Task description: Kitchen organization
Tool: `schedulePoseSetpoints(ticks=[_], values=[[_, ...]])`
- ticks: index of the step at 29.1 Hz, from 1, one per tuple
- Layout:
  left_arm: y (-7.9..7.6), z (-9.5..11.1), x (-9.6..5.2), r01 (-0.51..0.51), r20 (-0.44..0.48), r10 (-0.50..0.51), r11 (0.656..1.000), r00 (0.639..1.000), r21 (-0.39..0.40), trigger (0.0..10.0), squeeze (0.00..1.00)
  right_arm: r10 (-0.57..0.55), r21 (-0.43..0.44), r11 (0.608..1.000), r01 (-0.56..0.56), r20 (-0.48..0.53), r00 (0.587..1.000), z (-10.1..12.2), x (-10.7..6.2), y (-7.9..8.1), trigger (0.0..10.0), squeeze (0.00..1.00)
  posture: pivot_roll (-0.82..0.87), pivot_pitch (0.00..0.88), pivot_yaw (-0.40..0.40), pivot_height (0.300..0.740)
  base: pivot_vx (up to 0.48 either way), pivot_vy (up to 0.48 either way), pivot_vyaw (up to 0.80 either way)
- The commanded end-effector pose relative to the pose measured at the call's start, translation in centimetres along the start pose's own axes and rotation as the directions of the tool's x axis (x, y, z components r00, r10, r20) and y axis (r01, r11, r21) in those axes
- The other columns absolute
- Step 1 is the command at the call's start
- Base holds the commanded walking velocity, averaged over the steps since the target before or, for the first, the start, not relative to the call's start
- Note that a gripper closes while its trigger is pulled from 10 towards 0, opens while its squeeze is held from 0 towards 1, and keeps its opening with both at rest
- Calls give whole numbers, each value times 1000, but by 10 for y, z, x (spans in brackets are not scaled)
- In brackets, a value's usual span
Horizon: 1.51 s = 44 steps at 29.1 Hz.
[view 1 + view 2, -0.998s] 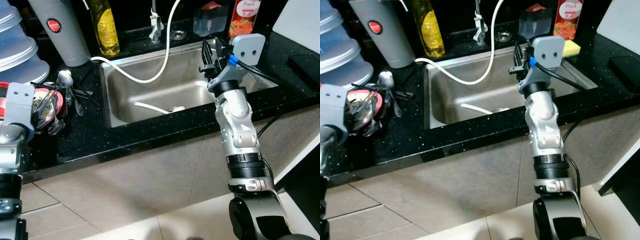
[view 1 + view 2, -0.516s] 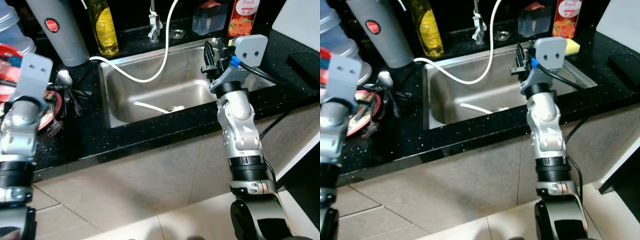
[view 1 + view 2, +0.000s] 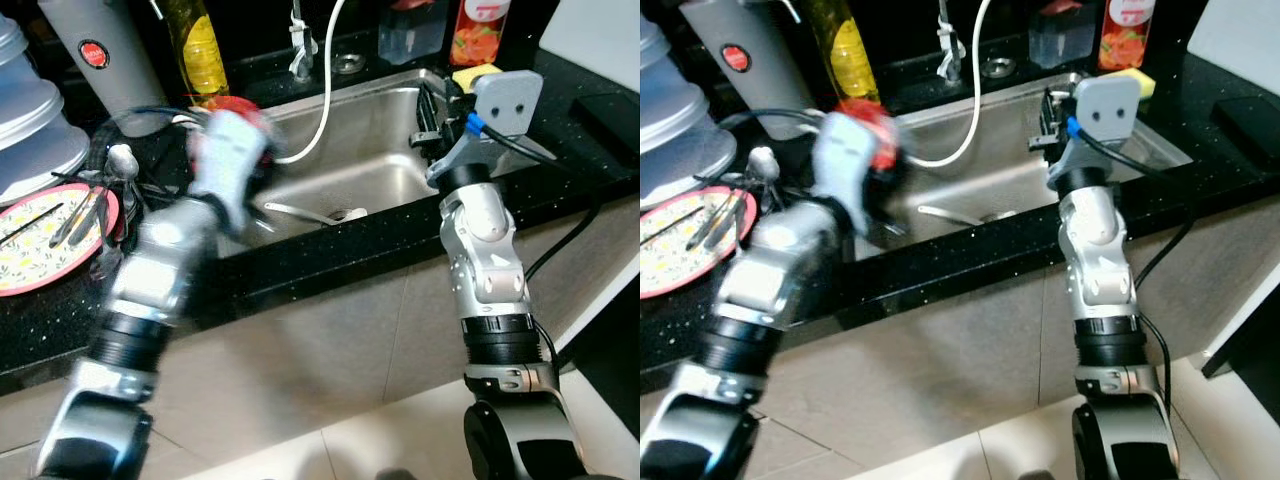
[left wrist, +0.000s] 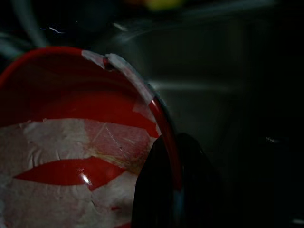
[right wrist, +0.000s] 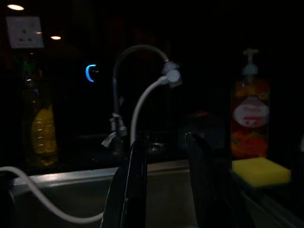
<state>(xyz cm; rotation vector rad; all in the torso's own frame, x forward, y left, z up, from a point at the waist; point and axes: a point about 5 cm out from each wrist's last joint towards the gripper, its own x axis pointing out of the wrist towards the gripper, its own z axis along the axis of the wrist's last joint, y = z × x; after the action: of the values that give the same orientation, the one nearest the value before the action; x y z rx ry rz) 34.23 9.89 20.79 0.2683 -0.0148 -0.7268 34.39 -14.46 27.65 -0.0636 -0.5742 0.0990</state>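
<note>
Black shiny stone is making up the counter (image 3: 330, 240), and a steel sink (image 3: 380, 175) is sitting in the middle of it, with pale floor tiles showing below.

The left tool (image 3: 240, 130) is reaching over the left edge of the sink. It is looking blurry in the eye views. It is holding a red bowl (image 4: 71, 142) by the rim. In the left wrist view, one black finger (image 4: 152, 190) is pressing on the inside of the rim. The bowl is red all over, with a thin red edge. White patches with torn, scratchy edges are spreading across the inside, with a red stripe between them. The bowl is hanging above the counter right at the sink's left edge.

The right tool (image 3: 432, 105) is hovering over the right side of the sink. Its two fingers (image 5: 135, 190) are standing a little apart with nothing between them.

A white spoon (image 3: 300, 212) is lying at the bottom of the sink near the drain. A white hose (image 3: 322, 95) is curling down from the tap (image 5: 137, 61) into the sink. A yellow sponge (image 5: 260, 171) is resting at the sink's back right corner. A flowery plate (image 3: 45, 245) with chopsticks on it is sitting near the counter's left edge.
</note>
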Motion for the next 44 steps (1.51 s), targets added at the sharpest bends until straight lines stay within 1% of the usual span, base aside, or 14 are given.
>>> schedulePoseSetpoints(ticks=[1,2,3,9,14,15,16,17,20,25,30,33,39,44], values=[[4,-22,1,-5,-97,0,998,995,-55,10000,0,16,-1,1000,-16,0,1000,1,-3,6,10000,0,-165,0,166,740,0,0,0],[4,-22,1,-5,-97,0,998,995,-55,10000,0,16,-1,1000,-16,0,1000,1,-3,6,10000,0,-165,0,166,740,0,0,0],[2,-27,3,10,-106,-20,995,994,-100,10000,1000,21,-3,1000,-21,1,1000,1,-4,7,10000,0,-167,0,166,740,0,0,0],[5,-47,4,-45,-179,20,989,984,-141,10000,1000,23,-8,1000,-23,5,1000,2,-3,7,10000,0,-172,0,169,740,0,0,0],[23,-14,-6,-202,2,203,975,979,-93,10000,1000,26,-9,1000,-26,6,1000,3,-4,7,10000,0,-168,0,162,740,0,0,0],[33,-10,-10,-283,4,284,957,959,-70,10000,0,30,-7,1000,-30,9,1000,4,-4,7,10000,0,-163,0,160,740,0,0,0],[40,-8,-13,-335,1,336,940,942,-58,10000,0,33,-5,999,-32,11,999,4,-4,8,10000,0,-163,0,159,740,0,0,0],[62,-11,-22,-476,-65,472,877,879,-61,10000,0,54,7,999,-54,22,998,6,-3,11,10000,0,-160,0,157,740,0,0,0],[69,-13,-25,-514,-85,509,855,857,-65,10000,0,63,11,998,-63,26,998,7,-2,12,10000,0,-160,0,157,740,0,0,0],[95,-18,-54,-667,-161,649,736,744,-118,10000,0,229,56,971,-231,42,972,12,-3,32,10000,0,-138,0,146,740,0,0,0],[100,-22,-73,-735,-191,711,669,677,-114,10000,0,363,114,925,-363,28,931,11,-10,47,10000,0,-126,0,143,740,0,0,0],[104,-31,-90,-794,-256,754,597,605,-116,10000,0,539,173,827,-535,26,842,10,-23,68,10000,0,-111,0,138,740,0,0,0],[105,-40,-101,-838,-342,767,518,543,-171,10000,0,685,142,724,-675,-35,727,3,-38,85,10000,0,-101,0,136,740,0,0,0],[101,-44,-104,-852,-384,761,482,523,-203,10000,0,682,123,731,-671,-88,726,-4,-37,85,10000,0,-94,0,131,740,0,0,0]])
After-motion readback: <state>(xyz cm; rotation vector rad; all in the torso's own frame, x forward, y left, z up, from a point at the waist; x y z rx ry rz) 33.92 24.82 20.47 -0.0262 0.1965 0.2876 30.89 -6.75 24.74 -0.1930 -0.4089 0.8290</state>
